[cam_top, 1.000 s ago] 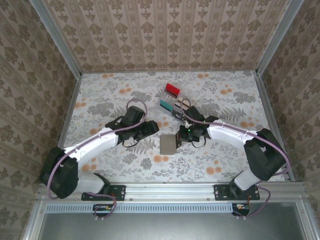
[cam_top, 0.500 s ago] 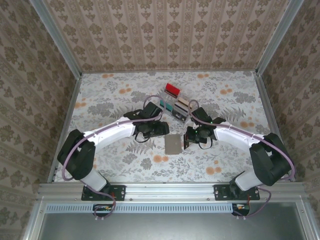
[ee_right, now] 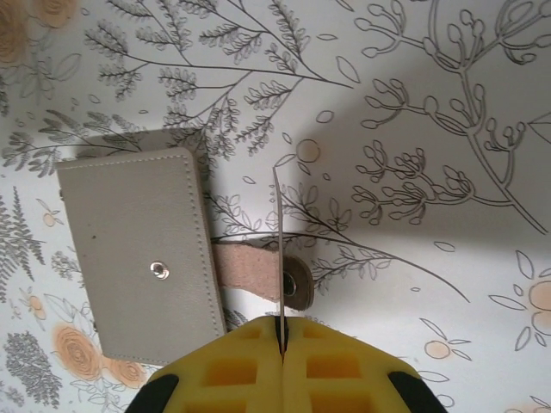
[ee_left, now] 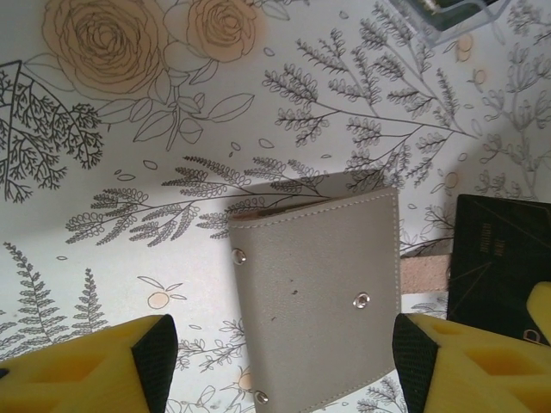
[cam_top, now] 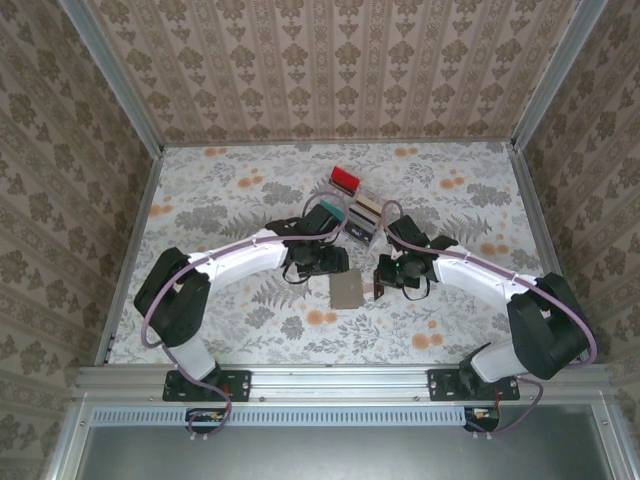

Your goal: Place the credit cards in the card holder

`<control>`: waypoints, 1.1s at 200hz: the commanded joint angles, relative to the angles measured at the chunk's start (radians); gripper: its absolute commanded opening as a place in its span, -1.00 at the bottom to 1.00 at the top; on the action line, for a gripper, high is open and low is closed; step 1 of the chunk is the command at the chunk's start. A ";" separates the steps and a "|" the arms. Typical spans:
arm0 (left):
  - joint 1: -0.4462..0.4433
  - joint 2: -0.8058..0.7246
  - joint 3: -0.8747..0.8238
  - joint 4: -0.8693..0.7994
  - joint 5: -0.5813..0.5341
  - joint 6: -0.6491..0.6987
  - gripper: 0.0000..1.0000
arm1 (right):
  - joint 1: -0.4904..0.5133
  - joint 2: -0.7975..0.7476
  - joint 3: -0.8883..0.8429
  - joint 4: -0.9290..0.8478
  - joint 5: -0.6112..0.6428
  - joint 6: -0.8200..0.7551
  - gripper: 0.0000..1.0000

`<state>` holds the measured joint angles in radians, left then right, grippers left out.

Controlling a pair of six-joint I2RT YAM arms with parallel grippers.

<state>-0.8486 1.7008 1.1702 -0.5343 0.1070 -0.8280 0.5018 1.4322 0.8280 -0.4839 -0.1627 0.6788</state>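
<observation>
Swung right within the last second, flanking the card holder from above: left gripper at its far-left corner, right gripper just right. From left wrist: spread fingers straddling the flat holder, not touching. From right wrist: pinching a credit card edge-on over the strap; holder lying left, long axis parallel.

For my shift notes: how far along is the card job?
Nothing looks filed yet: the card holder lies folded shut, strap loose. In hand: the right gripper is shut on one card beside the holder; the left gripper hangs open over it. Left: the red, teal, beige and dark cards in the clear rack.
</observation>
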 commanded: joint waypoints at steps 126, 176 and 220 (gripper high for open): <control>-0.118 0.340 0.430 -0.413 -0.203 0.101 0.84 | -0.011 0.005 -0.109 0.037 0.043 0.024 -0.98; -0.121 0.420 0.495 -0.422 -0.183 0.078 1.00 | -0.012 0.016 -0.119 0.048 0.043 0.022 -0.98; -0.121 0.455 0.501 -0.442 -0.194 0.056 1.00 | -0.015 0.023 -0.127 0.051 0.056 0.024 -0.99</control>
<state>-0.9638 2.1220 1.6444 -0.9161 -0.0631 -0.7479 0.4942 1.4303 0.7437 -0.3836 -0.1566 0.6880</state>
